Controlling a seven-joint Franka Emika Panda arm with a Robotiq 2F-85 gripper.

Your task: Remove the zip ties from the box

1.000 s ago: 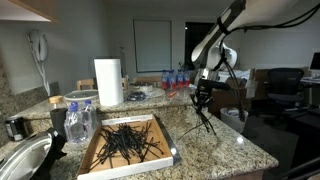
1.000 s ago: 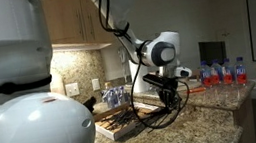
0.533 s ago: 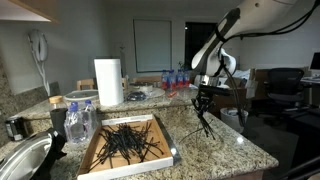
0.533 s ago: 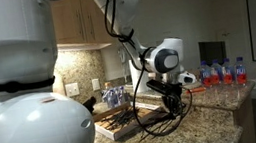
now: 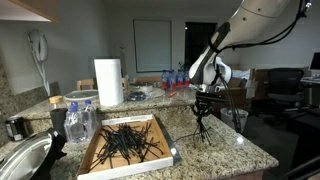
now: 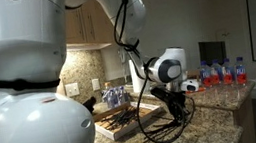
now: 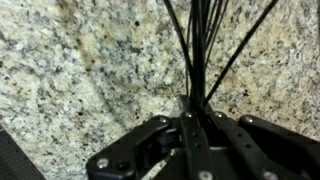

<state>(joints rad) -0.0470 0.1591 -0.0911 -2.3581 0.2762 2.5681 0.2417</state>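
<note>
**Gripper clenched on a bunch of zip ties above the counter, beside the box**

We see the gripper (image 5: 201,106) pointing straight down over the granite countertop (image 5: 232,152), its jaws squeezed tight around a held bunch of zip ties (image 5: 200,128). The thin black strips leave the fingertips and fan out directly beneath the tool, spreading wider the lower they go. In an exterior view the same bunch (image 6: 164,125) splays out in nearly straight strands below and a little to the side of the gripper (image 6: 177,99), reaching down to the stone; we cannot tell whether the tips actually touch it.

The wrist view confirms the grip. The gripper (image 7: 193,108) comes in from the bottom edge with its dark fingers (image 7: 160,135) drawn together, and the strips (image 7: 196,50) run away from between them across the speckled countertop (image 7: 80,60), which fills everything ahead of the tool.

The box (image 5: 166,140) lies flat on the counter, lower than the gripper and off to one side of it, with its nearest white wall just beside the splayed ends of the held bunch. A tangled pile of loose zip ties (image 5: 128,141) lies inside it on the brown bottom, well apart from the fingers.

Beyond the box, farther from the tool, stand a paper towel roll (image 5: 108,82) and a clear plastic container (image 5: 80,122). Behind the gripper, at about its own height, we make out a row of water bottles (image 5: 176,78)
</note>
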